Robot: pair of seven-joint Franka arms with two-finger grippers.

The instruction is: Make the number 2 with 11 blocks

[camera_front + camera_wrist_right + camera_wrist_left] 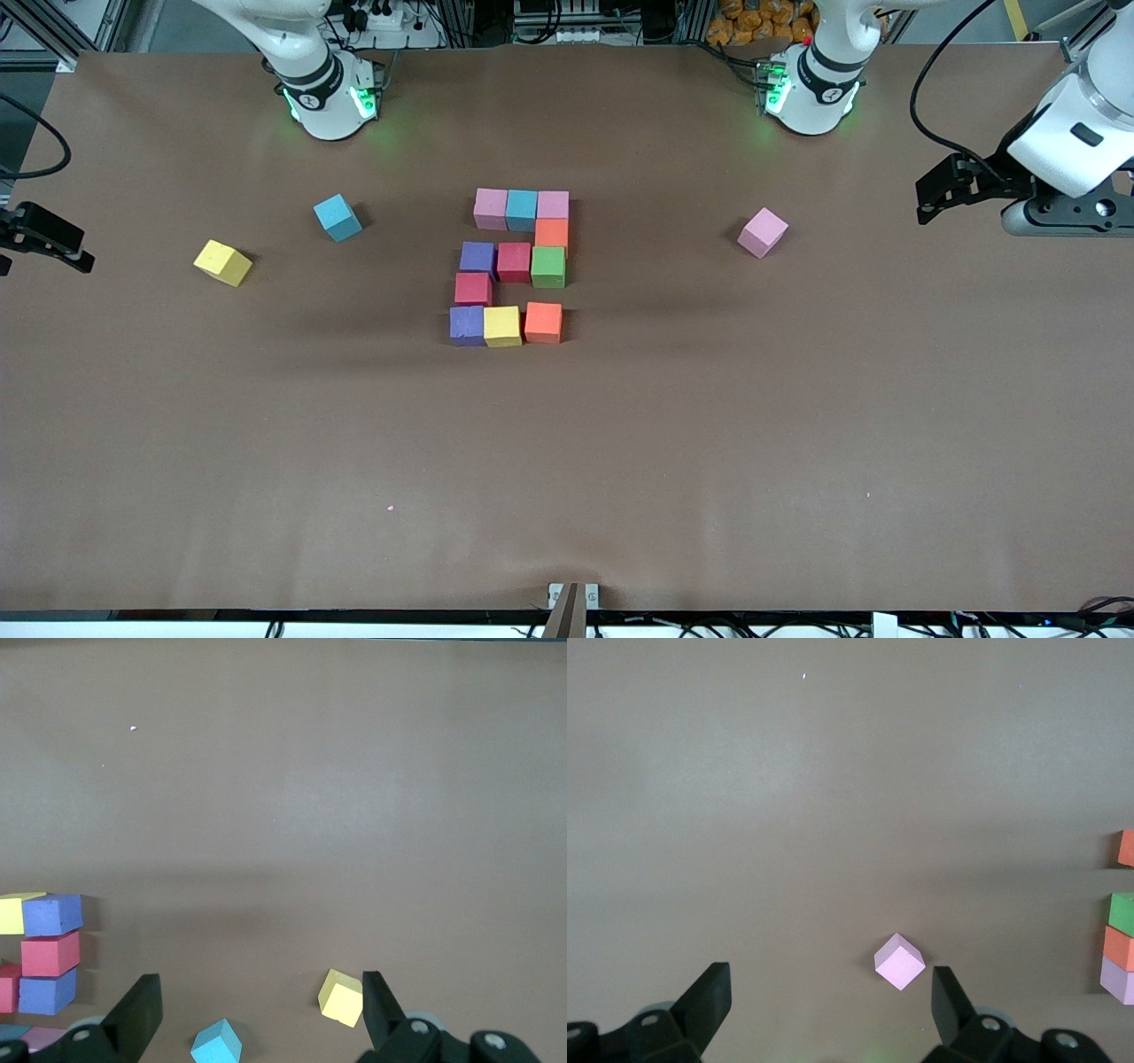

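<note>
Both arms wait with fingers wide apart, the left gripper (pixel 926 190) and right gripper (pixel 40 239) holding nothing, beside the finished number 2 (pixel 514 266).

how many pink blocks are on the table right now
3. Two pink blocks end the number 2's row farthest from the front camera; one loose pink block lies toward the left arm's end. None seem hidden.
</note>
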